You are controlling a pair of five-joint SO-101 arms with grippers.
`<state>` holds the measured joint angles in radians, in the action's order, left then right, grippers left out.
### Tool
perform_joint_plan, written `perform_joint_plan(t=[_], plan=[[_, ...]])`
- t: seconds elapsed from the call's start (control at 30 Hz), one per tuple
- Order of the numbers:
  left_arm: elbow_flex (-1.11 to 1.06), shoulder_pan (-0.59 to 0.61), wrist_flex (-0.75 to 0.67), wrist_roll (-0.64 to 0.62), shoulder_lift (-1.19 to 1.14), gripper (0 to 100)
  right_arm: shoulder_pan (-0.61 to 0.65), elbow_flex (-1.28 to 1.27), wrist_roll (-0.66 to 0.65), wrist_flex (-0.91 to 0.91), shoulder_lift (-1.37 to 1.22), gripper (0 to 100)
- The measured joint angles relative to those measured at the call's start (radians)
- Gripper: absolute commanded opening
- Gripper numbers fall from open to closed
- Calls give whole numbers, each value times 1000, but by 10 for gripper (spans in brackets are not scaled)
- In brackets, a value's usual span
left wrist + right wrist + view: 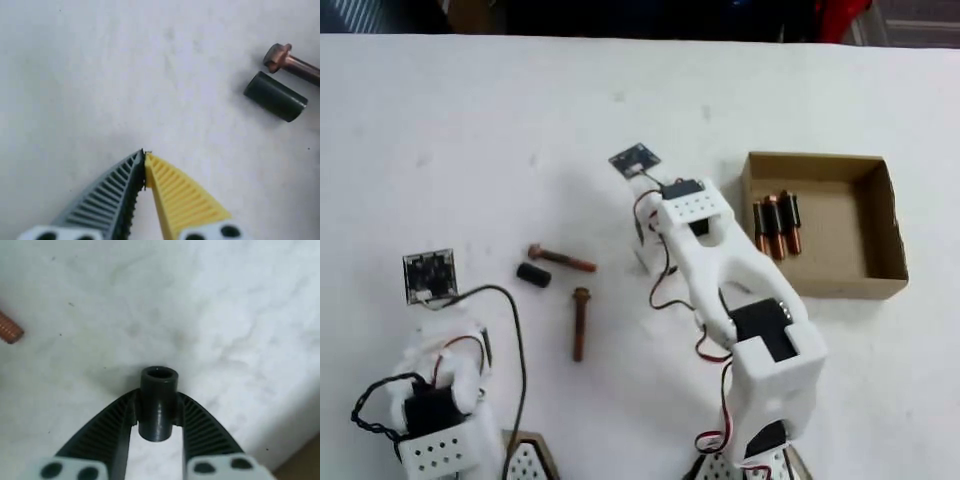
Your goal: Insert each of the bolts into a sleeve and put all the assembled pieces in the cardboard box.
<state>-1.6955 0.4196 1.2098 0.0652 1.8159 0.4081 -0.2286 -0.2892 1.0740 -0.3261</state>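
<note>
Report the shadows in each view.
High view: even light, barely any shadow on the table. Left wrist view: a soft shadow edges the loose sleeve. Right wrist view: a dim shadow sits on the table beside the held sleeve in the right claw.

My right claw [157,401] has a sleeve [159,410] standing up between its fingers, over the bench [470,120]. To the right of this claw sits the cardboard box [845,245], with three joined pieces [776,226] side by side in it. To its left lie a bolt [561,259], a loose sleeve [533,275] just beside that bolt's head, and a second bolt [580,322]. All three lie to the right of my left claw [144,156].
</note>
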Motion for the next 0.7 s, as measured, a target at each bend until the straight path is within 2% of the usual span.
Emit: perform_joint_plan(t=[0.3, 0.53, 0.7], plan=[[0, 0, 0, 0, 0, 24, 5, 173, 0, 267, 63, 17], [0, 0, 0, 14, 0, 23, 6, 161, 0, 365, 390, 17], [0, 0, 0, 112, 0, 23, 6, 8, 0, 367, 657, 17]])
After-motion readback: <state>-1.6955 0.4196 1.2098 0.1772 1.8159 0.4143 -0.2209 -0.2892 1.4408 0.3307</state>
